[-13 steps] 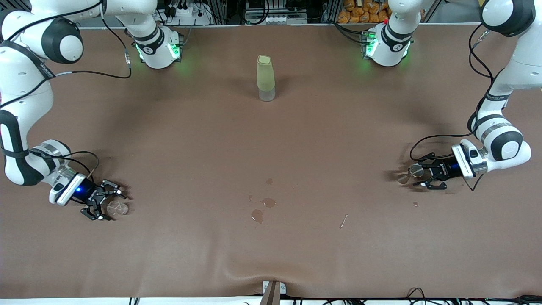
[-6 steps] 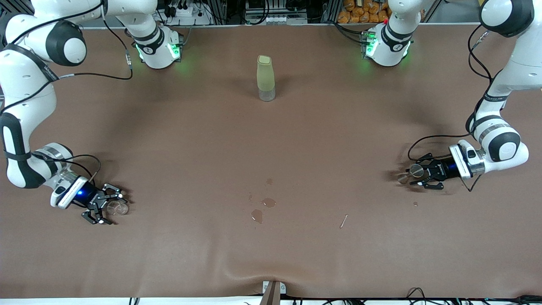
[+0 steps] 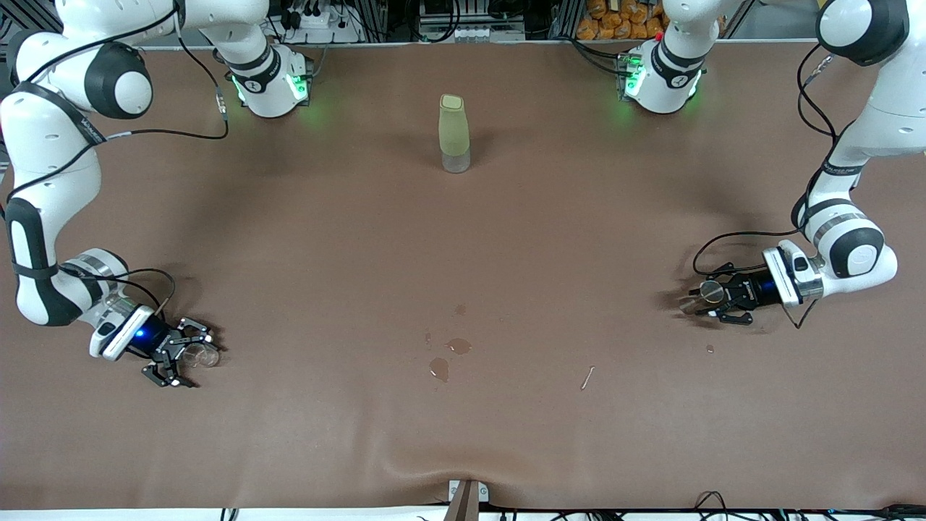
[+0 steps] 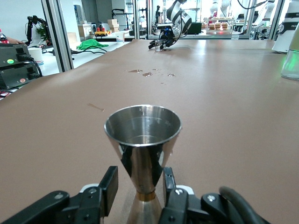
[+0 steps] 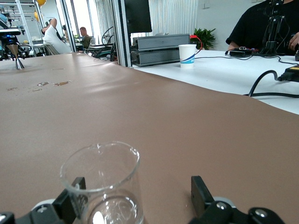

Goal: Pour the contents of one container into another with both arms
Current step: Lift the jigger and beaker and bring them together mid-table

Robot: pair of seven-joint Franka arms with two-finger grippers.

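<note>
Your left gripper (image 3: 712, 302), at the right of the front frame, is low over the desk (image 3: 463, 239) with its fingers (image 4: 108, 186) closing around the waist of a steel jigger (image 4: 142, 144); the jigger stands upright. Your right gripper (image 3: 181, 354), at the lower left of the front frame, straddles a clear glass beaker (image 5: 103, 184), fingers (image 5: 200, 191) released and apart from the glass on at least one side. A pale green bottle (image 3: 453, 133) stands upright at top centre. Small puddles (image 3: 448, 354) lie on the desk at lower centre.
</note>
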